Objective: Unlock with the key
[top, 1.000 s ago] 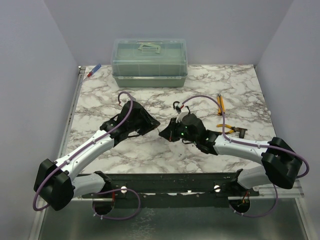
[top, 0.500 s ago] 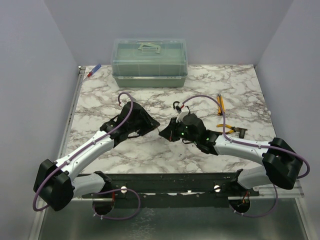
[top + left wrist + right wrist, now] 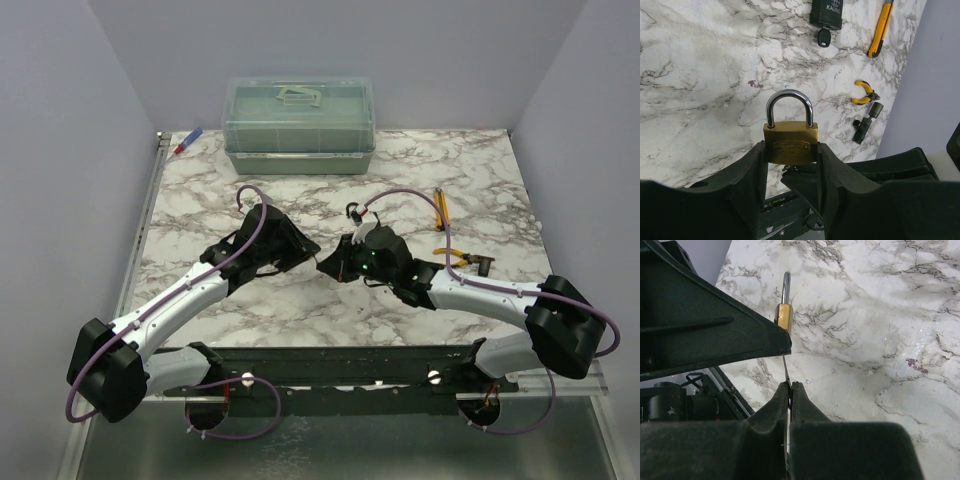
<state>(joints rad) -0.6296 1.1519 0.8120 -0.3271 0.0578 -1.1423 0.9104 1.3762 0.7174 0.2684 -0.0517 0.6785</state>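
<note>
at the top centre of the overhead view sits a pale green see-through box (image 3: pixel 300 125) with its lid shut. a light shape shows through the lid, but i can't make out what is inside.

in the left wrist view the left end effector (image 3: pixel 791 150) is partly open and clamps the small brass padlock (image 3: pixel 790 137) by its two sides. the padlock is upright, with its silver shackle closed and pointing at the top of the frame.

the right end effector (image 3: pixel 789 387) is pinched fully together on the key (image 3: pixel 786 370). only the key's thin dark shaft shows, edge-on in the middle of the right wrist view. its head is buried between the fingers. the shaft runs up toward the underside of the brass padlock, but its tip goes behind the black body of the left end effector, so i can't tell whether it is in the keyhole.

at the top edge of the left wrist view a black padlock (image 3: pixel 826 12) is cut off by the frame, and a second black-headed key (image 3: pixel 824 37) touches its lower end. to the right, on the marble table (image 3: pixel 200 200), lie a yellow knife (image 3: pixel 880 30), yellow-handled pliers (image 3: pixel 863 92) and a small black tool (image 3: pixel 865 122) i can't identify.
</note>
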